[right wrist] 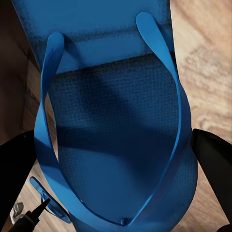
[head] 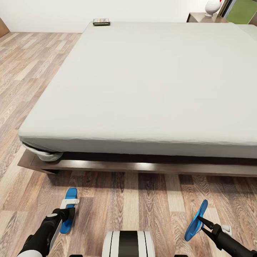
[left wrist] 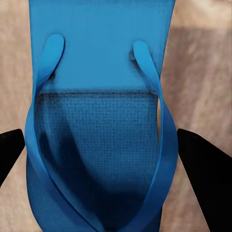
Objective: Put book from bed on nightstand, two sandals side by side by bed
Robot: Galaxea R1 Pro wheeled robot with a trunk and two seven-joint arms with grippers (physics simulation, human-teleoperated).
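The bed (head: 157,82) is the landmark. The book (head: 101,22) lies at its far left corner, untouched, with a nightstand (head: 205,17) beyond its far right corner. The step in hand is sandal placement: above the floor (head: 125,196) before the bed's near edge, the left gripper (head: 67,214) has jaws closed on the left sandal (head: 69,210); the right gripper (head: 205,223) has jaws clamped on the right sandal (head: 196,220), held on edge. Next: lay both sandals flat, side by side.
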